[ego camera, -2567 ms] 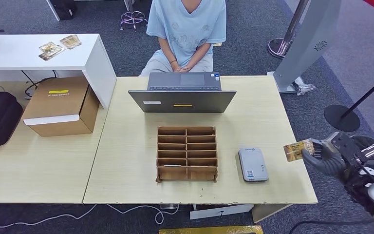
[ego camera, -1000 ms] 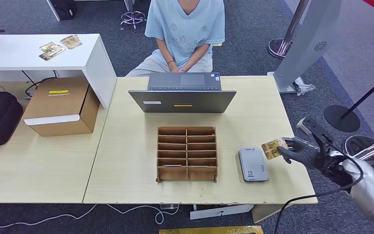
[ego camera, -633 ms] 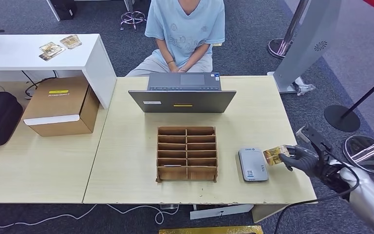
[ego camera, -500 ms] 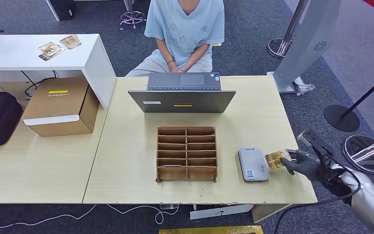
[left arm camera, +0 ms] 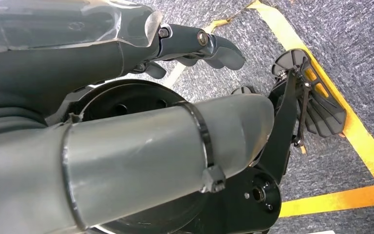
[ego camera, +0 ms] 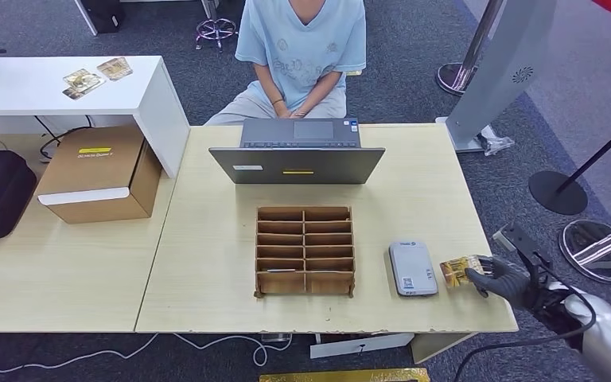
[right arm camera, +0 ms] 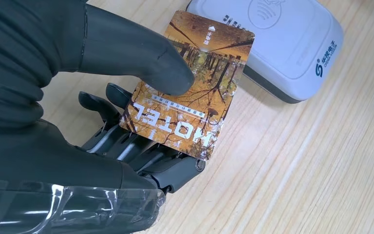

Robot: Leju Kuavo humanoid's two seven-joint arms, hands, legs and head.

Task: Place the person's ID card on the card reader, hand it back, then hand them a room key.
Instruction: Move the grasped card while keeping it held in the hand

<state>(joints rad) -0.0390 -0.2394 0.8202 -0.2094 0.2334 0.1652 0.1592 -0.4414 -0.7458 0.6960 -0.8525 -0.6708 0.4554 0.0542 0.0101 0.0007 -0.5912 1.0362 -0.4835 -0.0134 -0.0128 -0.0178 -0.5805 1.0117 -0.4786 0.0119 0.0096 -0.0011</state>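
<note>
Lowering toward the table, my right hand [ego camera: 503,280] is pinching the hotel card [right arm camera: 189,84] just beside the card reader [ego camera: 412,269]; thin, stiff, slick, it is best gripped by its edge.

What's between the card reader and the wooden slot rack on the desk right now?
Nothing but bare desk: in the head view, the card reader and the wooden rack stand apart.

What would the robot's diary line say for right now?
right hand: holds card | card: just beside card reader, not on it | left hand: hangs by floor, holds nothing | person: seated behind laptop
</note>
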